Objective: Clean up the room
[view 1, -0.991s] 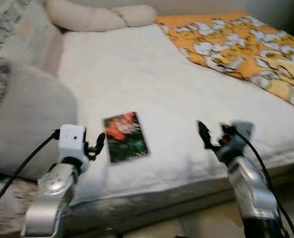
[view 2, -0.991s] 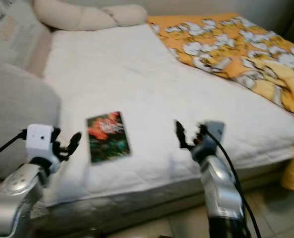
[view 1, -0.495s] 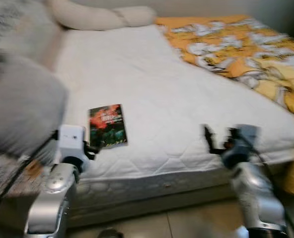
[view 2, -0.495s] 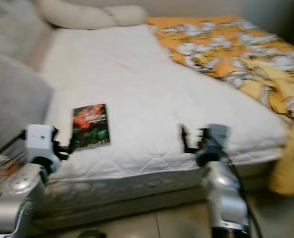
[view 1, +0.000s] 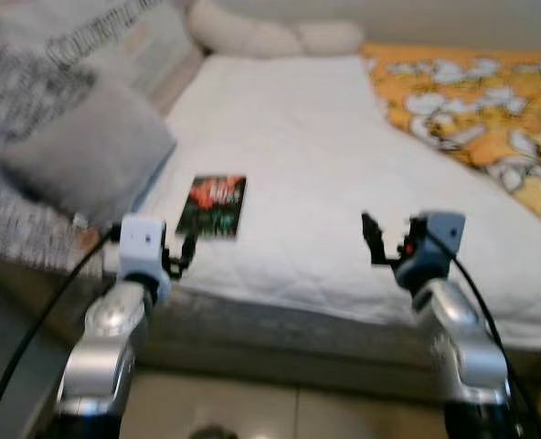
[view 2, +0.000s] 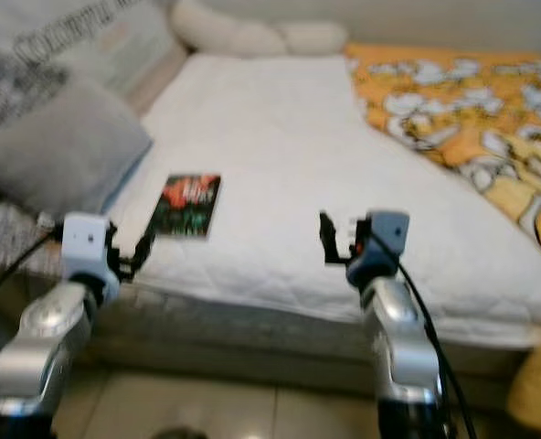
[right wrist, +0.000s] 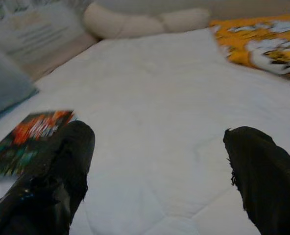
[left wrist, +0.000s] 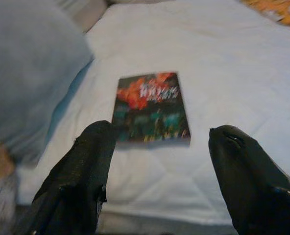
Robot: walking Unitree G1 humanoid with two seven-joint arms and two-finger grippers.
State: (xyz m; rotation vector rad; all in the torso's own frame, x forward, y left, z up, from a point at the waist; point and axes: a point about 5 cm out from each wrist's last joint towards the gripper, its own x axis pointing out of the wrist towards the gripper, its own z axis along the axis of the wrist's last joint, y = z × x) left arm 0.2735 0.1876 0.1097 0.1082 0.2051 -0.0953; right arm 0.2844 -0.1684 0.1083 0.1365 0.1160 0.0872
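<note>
A book [view 1: 213, 205] with a red and dark green cover lies flat on the white mattress [view 1: 298, 155], near its front left edge. My left gripper [view 1: 181, 254] hangs open just in front of the book and short of it; the left wrist view has the book [left wrist: 152, 106] between and beyond the two fingers. To the right, my right gripper [view 1: 373, 240] is held open above the mattress's front edge with nothing between its fingers. The right wrist view catches the book [right wrist: 27, 134] off to one side.
A grey pillow [view 1: 88, 155] lies at the mattress's left edge beside a patterned sofa [view 1: 33, 73]. An orange and white flowered blanket [view 1: 476, 101] covers the right side. Cream bolster pillows [view 1: 270, 37] lie at the head. Tiled floor [view 1: 280, 412] runs before the bed.
The whole picture has shifted, so the camera has moved back and turned; the bed now sits farther off and the pillow is in fuller view. Both grippers hold much the same pose.
</note>
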